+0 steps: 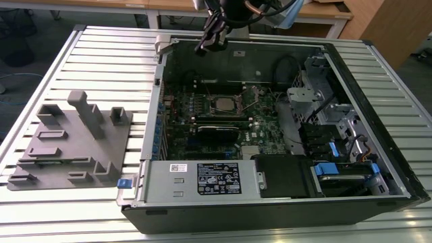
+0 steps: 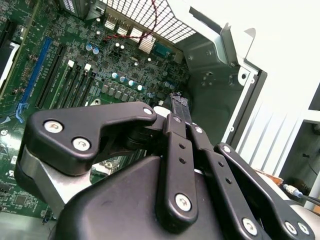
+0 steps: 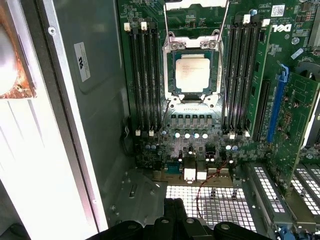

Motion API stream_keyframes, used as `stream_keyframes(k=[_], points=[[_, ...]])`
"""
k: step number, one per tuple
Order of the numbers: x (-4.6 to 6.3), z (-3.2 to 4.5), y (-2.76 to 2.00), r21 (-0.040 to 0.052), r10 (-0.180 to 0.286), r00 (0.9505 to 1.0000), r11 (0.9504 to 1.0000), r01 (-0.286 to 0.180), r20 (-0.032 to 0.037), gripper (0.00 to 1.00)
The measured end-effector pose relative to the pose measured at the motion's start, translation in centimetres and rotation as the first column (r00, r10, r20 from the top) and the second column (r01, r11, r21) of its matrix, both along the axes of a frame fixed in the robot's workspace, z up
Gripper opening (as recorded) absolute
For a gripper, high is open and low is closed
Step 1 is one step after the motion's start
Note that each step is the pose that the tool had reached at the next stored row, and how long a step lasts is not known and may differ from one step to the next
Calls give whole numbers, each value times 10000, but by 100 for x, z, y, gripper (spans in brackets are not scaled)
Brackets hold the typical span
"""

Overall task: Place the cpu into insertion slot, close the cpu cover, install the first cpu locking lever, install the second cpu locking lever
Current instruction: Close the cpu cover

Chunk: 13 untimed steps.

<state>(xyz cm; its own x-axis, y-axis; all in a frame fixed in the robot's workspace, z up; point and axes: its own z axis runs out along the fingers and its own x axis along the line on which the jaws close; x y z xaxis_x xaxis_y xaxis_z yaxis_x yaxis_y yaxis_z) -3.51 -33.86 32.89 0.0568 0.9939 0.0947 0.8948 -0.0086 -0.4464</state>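
One small flat square cpu (image 3: 195,72) with a dull silver-grey top lies seated in the square dark insertion slot with the shiny metal rim (image 3: 193,101); dark socket border visible all round the chip. Slot sits on the green motherboard (image 3: 260,30) inside the open black computer case (image 1: 270,212), which lies on the slatted metal table (image 1: 108,55). Black end effector (image 2: 180,102) is closed, fingertips pressed together, nothing between them. In the exterior view the end effector (image 1: 202,49) hangs over the case's far rim, well apart from the cpu (image 1: 223,104). Grey moulded fixture plate (image 1: 74,147) lies beside the case, on the exterior view's left.
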Motion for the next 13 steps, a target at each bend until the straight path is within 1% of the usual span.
stream_keyframes(k=[13], points=[[0, 51, 0, 0, 0, 10000, 10000, 0, 0, 11]])
